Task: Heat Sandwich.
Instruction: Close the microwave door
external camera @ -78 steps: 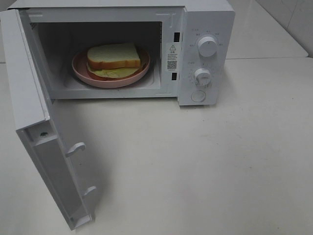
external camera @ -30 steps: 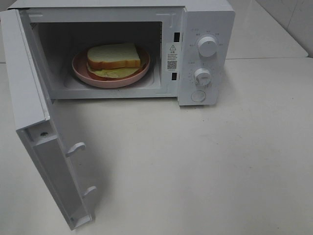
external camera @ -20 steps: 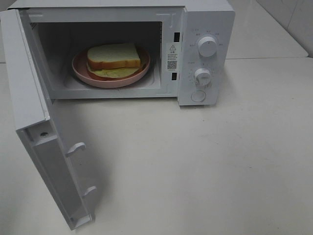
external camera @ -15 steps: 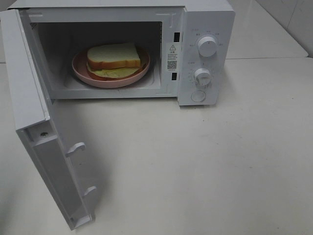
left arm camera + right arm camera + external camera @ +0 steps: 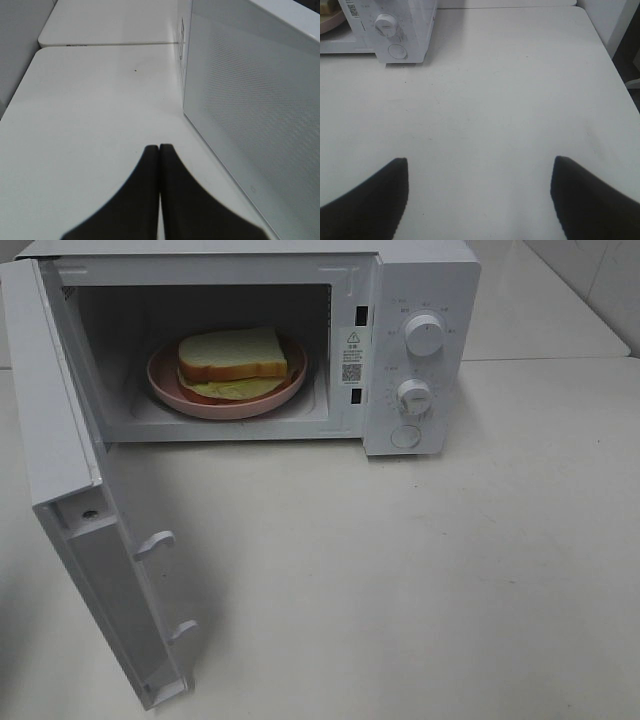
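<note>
The sandwich [image 5: 232, 359], pale bread with a tan crust and a yellow-green layer, lies on a round pink plate [image 5: 170, 390] inside the white microwave [image 5: 420, 280]. The microwave's door [image 5: 70, 500] stands swung wide open to the left. No arm shows in the exterior high view. In the left wrist view my left gripper [image 5: 159, 148] is shut with nothing between its fingers, close beside the outer face of the open door [image 5: 260, 105]. My right gripper [image 5: 480, 165] stands open above bare table, well away from the microwave's control panel [image 5: 395, 35].
Two dials [image 5: 425, 335] and a round button [image 5: 405, 436] sit on the microwave's right panel. The white table [image 5: 450, 570] reaches to its right edge [image 5: 615, 70] in the right wrist view. A seam between table tops [image 5: 110, 45] runs behind the door.
Nothing has moved in the exterior high view: the sandwich, the plate and the door stay put and no arm enters the view.
</note>
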You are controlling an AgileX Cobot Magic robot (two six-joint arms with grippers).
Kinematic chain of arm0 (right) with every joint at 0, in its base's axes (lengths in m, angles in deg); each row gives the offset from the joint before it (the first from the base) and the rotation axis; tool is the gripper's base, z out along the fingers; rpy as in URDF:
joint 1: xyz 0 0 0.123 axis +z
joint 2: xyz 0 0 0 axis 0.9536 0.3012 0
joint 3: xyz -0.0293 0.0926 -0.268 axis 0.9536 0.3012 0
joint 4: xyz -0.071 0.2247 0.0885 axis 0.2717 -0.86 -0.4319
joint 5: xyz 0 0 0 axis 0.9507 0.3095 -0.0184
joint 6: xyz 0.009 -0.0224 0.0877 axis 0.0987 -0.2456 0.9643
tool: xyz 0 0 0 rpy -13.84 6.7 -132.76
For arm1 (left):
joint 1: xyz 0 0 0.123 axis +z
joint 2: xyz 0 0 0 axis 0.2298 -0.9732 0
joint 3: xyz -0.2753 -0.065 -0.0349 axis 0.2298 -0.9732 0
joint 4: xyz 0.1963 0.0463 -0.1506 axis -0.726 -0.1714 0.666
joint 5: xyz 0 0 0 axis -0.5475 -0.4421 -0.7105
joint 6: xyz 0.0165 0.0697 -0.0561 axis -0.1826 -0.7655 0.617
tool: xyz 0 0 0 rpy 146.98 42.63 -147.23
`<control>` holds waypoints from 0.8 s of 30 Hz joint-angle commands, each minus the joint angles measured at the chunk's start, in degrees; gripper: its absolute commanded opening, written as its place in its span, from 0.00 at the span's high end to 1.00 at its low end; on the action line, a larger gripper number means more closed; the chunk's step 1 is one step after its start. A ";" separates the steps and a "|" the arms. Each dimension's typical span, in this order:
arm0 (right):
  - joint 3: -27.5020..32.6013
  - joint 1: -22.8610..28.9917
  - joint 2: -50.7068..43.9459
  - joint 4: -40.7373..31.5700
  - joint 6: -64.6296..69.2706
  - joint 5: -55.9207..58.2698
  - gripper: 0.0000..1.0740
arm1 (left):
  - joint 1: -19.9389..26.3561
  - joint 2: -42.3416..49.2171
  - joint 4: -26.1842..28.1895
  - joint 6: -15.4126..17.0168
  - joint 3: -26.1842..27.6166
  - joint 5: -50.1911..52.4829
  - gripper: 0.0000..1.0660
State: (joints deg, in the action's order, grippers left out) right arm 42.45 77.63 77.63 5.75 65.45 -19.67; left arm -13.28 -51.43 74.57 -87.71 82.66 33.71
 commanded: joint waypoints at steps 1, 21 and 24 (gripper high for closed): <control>0.11 -0.40 -1.49 0.06 -0.46 -0.57 0.30 | 0.06 -3.27 0.34 0.06 -3.44 12.26 1.00; 0.11 -0.40 -1.49 0.06 -0.46 -0.57 0.30 | 0.00 -30.14 -9.17 4.07 -8.71 53.92 1.00; 0.11 -0.40 -1.49 0.06 -0.46 -0.57 0.30 | 0.00 -33.86 -11.23 7.16 -8.71 58.73 1.00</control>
State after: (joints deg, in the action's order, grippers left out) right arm 42.45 77.63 77.63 5.75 65.45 -19.67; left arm -13.28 -83.81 64.65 -82.72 73.78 88.37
